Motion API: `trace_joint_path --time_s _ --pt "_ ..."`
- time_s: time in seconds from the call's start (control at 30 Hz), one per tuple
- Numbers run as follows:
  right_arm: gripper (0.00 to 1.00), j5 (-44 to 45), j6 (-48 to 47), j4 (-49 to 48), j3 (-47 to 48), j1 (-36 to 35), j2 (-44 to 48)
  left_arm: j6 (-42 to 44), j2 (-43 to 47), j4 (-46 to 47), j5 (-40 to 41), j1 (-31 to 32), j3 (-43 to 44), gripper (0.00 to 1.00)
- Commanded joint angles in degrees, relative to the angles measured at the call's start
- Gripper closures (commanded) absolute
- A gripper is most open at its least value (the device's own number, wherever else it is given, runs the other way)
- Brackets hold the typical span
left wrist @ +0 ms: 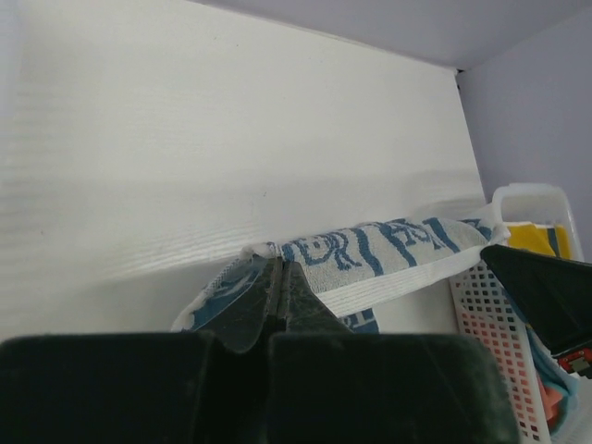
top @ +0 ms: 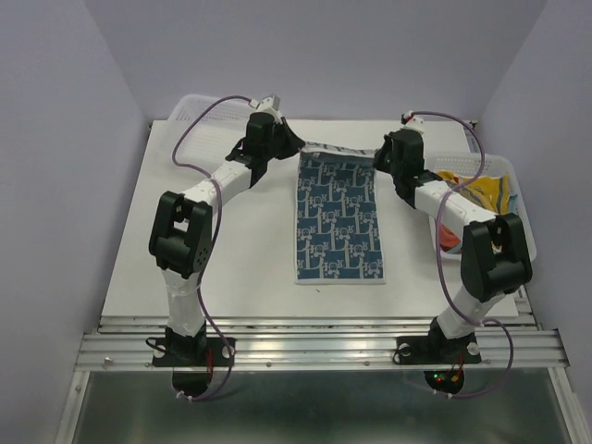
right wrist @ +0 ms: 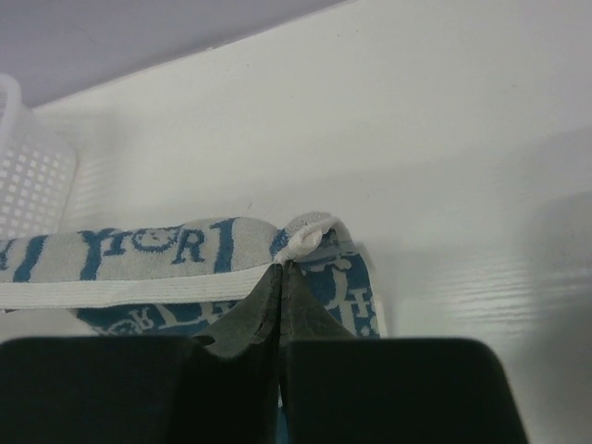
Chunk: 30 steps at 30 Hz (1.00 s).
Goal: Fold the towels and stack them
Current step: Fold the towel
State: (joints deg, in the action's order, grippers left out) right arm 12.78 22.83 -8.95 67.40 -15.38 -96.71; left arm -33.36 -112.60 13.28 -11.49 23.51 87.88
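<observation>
**Corners pinched, ready to fold**

My left pincer point(left wrist: 277, 268) is squeezed shut on one far corner of the blue-and-white patterned cloth towel point(top: 339, 220). My right pincer point(right wrist: 281, 268) is squeezed shut on the other far corner. I hold both corners so the far edge lifts up evenly, in a straight line between them. The rest of the towel lies flat and long on the white worktop point(top: 250, 259), in the middle between my arms. I think the next job is to bring that edge toward me and fold the towel in half. Some yellow and orange towels point(top: 476, 190) sit bunched in the white plastic mesh basket point(top: 499, 163) on my right.
</observation>
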Motion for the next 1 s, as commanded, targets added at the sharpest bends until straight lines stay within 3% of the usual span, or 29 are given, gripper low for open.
trace_joint_path --time_s 0.0,0.43,0.7,0.97 --pt "0.99 -2.0 3.3 1.3 0.1 0.3 3.3 0.5 5.5 2.6 0.9 -0.5 -3.5 1.00" --pt "0.99 -7.7 11.7 8.8 -24.4 -2.7 27.2 -4.2 22.0 9.2 2.5 4.2 -32.7 1.00" --pt "0.99 -7.7 14.7 14.7 -32.7 -5.0 38.0 -7.2 29.8 9.8 5.7 8.3 -44.4 1.00" --pt "0.99 -10.7 18.0 16.7 -38.2 -6.5 43.0 -10.7 35.3 9.9 7.5 12.0 -52.4 1.00"
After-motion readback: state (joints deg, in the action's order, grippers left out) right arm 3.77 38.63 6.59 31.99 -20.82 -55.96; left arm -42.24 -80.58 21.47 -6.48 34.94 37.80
